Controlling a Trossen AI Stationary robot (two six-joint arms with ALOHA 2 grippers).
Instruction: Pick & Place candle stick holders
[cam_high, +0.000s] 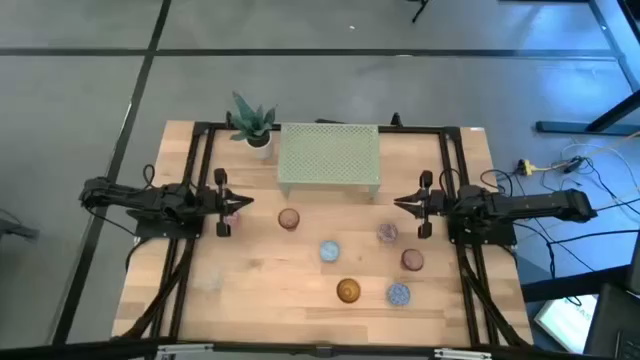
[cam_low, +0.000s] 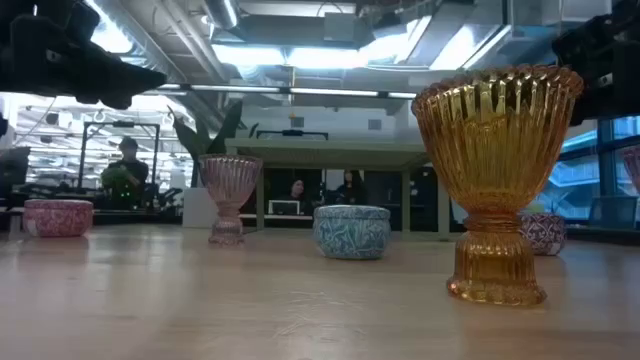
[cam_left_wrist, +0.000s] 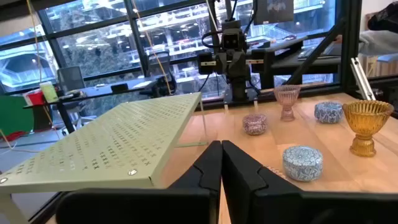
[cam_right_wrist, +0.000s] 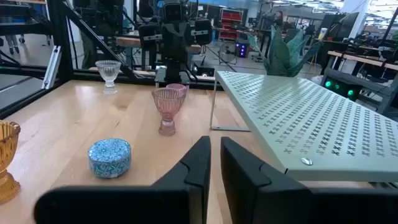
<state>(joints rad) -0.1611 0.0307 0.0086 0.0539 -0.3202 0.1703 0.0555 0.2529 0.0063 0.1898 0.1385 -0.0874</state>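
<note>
Several small glass candle holders stand upright on their bases on the wooden table (cam_high: 260, 290): a pinkish goblet (cam_high: 289, 219), a blue mosaic cup (cam_high: 329, 251), an amber goblet (cam_high: 348, 290), a blue speckled cup (cam_high: 398, 294), a reddish cup (cam_high: 412, 260), a purple mosaic cup (cam_high: 388, 233), and a pink mosaic cup (cam_high: 231, 213) right beside my left gripper. My left gripper (cam_high: 238, 203) hovers at the table's left, shut and empty. My right gripper (cam_high: 400, 203) hovers at the right, shut and empty, just beyond the purple mosaic cup. A clear goblet (cam_right_wrist: 108, 71) stands near the left arm.
A pale green perforated stand (cam_high: 329, 155) stands at the table's far middle, with a potted green plant (cam_high: 252, 125) to its left. Black frame rails (cam_high: 200, 170) run along both sides of the table. People sit in the room behind (cam_low: 125, 165).
</note>
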